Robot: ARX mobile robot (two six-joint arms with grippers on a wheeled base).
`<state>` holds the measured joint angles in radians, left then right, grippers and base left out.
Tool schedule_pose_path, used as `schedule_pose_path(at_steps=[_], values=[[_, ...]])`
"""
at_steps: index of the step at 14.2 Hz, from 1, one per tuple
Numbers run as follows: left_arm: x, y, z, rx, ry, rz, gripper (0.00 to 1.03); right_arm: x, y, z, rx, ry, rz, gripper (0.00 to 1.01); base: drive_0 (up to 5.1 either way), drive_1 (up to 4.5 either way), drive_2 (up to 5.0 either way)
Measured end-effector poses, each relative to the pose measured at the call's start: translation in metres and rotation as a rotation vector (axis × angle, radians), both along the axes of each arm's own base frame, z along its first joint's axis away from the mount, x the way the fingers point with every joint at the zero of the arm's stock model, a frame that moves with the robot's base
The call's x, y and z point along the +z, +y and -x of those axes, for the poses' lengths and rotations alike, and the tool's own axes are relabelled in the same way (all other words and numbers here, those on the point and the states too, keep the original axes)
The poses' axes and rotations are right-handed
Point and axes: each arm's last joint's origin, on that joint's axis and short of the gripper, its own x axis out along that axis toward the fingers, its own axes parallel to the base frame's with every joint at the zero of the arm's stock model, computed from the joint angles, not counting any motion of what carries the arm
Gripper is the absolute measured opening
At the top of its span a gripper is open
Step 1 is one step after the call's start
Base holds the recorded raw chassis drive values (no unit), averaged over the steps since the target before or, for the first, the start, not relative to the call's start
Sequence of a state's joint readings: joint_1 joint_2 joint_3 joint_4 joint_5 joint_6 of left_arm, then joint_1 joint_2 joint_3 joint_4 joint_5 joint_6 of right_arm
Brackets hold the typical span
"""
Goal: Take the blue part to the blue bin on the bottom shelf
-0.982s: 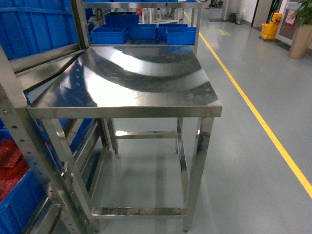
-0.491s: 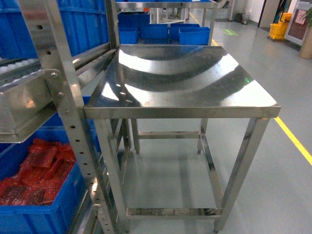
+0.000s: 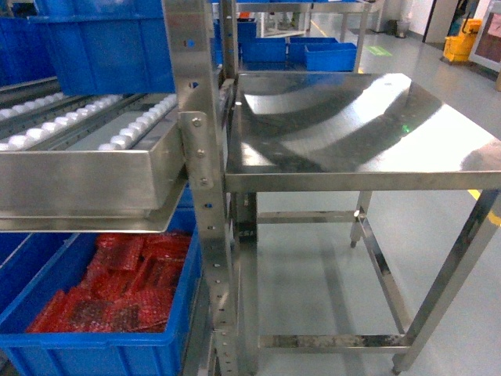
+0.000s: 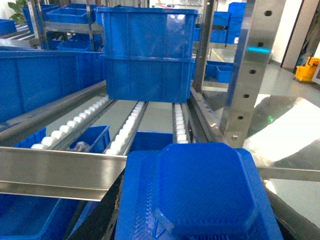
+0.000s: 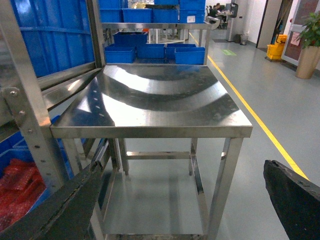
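**Blue part carried; placement pending**

Left gripper (image 4: 200, 220) holds the blue part (image 4: 200, 195) before the roller shelf (image 3: 86, 176); a blue bin (image 4: 92, 140) sits at 10 o'clock, below the rollers. Right gripper (image 5: 200, 200) is spread wide, empty, facing the table (image 5: 150, 100). Drop-off remains.

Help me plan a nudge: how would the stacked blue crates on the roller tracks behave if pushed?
The stacked blue crates sit on white roller tracks, so they would probably glide easily. Stacked two high, the top one might shift if pushed high up. Their ribbed plastic walls look stiff.
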<state>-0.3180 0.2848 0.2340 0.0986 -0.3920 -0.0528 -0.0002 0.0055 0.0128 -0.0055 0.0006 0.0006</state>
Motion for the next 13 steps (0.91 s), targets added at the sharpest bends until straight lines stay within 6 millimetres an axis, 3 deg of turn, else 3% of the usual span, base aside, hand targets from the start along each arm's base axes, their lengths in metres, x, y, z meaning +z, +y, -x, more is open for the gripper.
schedule_pose_path(at_steps=[13], values=[[0.0001, 0.0001, 0.0002, 0.001, -0.001, 0.001, 0.44, 0.0000, 0.0000, 0.0000, 0.000, -0.001, 0.000, 0.98, -5.1, 2.34, 2.3]])
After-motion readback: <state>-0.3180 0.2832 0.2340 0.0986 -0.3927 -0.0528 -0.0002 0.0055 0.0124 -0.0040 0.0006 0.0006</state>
